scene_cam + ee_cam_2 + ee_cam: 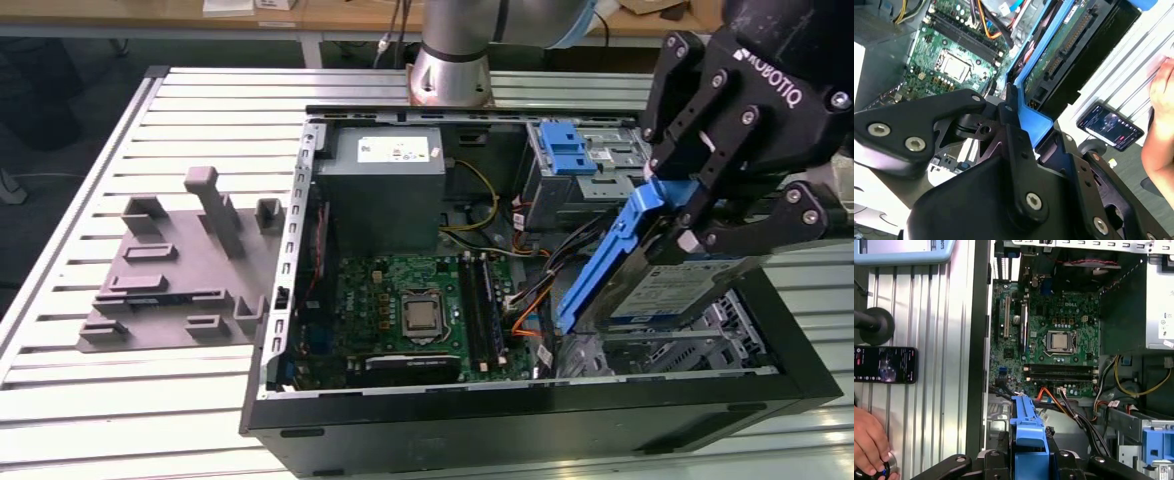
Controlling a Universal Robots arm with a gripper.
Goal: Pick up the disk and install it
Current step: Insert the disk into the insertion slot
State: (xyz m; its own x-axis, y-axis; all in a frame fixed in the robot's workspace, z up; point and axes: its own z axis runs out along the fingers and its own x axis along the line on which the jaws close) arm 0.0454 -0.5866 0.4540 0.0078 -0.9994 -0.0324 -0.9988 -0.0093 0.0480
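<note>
The disk (663, 287) is a silver drive with a blue-and-white label in a blue plastic carrier frame. My gripper (683, 205) is shut on its upper end and holds it tilted, on edge, above the near-right corner of the open computer case (534, 430). In the second wrist view the disk (1056, 47) shows its green circuit side and connector, with the blue frame running back between my gripper's (1026, 131) black fingers (1016, 150). In the first wrist view the blue frame of the disk (1028, 422) sticks out from my gripper (1029, 456) over the case's cables.
Inside the case lie a green motherboard (420, 310), a grey power-supply box (387, 190) and a metal drive bay with a blue latch (574, 150). A grey fixture (180, 260) stands on the slatted table. A phone (885, 365) and a person's hand (869, 445) rest beside the case.
</note>
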